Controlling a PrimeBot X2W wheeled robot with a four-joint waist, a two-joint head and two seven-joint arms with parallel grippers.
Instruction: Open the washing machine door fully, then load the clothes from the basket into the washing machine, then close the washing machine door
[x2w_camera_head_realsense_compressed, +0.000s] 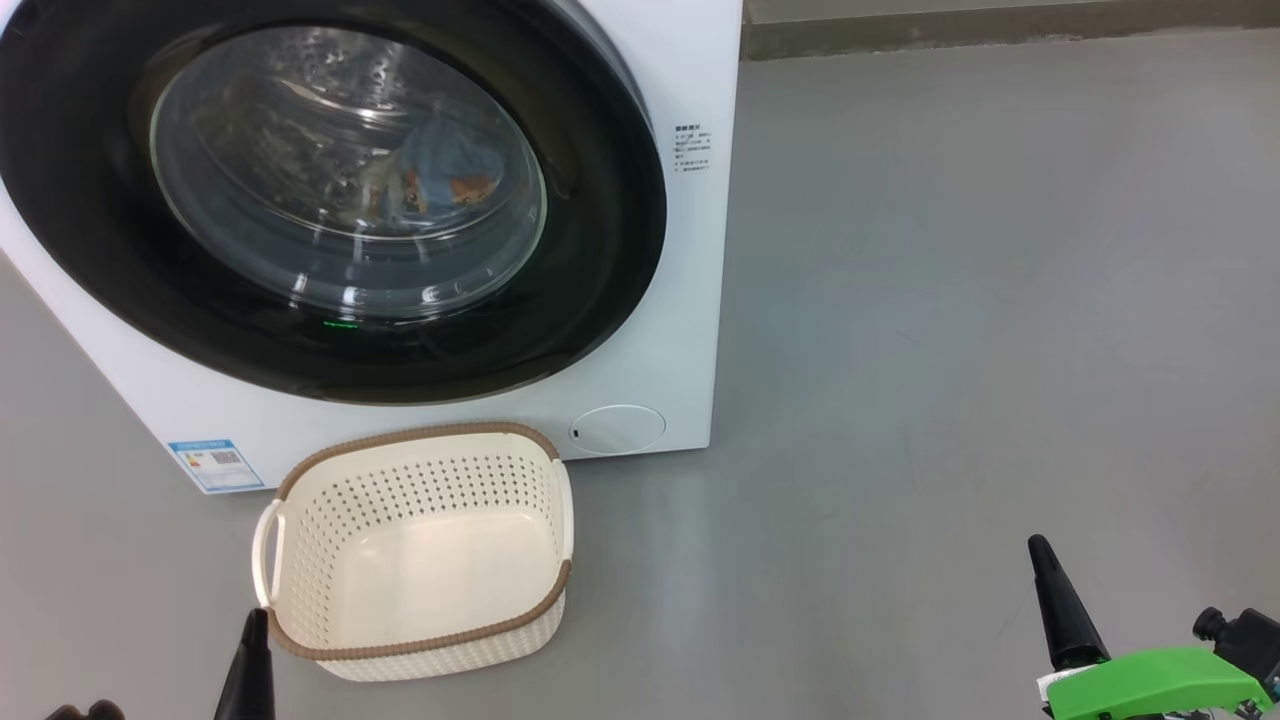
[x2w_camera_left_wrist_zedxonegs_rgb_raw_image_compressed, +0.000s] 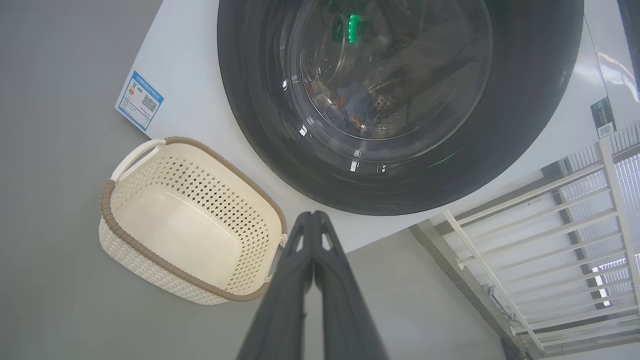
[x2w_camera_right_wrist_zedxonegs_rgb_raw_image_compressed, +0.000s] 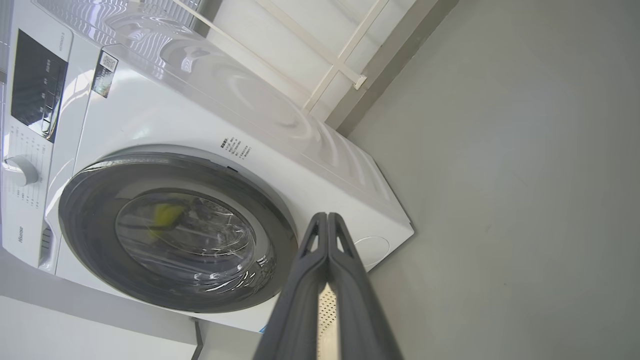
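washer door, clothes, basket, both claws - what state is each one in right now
washing machine door, shut
clothes, inside the washing machine, seen through the door glass
basket, empty, upright
left claw, shut, holding nothing
right claw, shut, holding nothing

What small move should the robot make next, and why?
Probably only rest the arms: the washing machine door looks shut, the clothes lie behind its glass, the basket is empty, and the left gripper and right gripper are shut on nothing.
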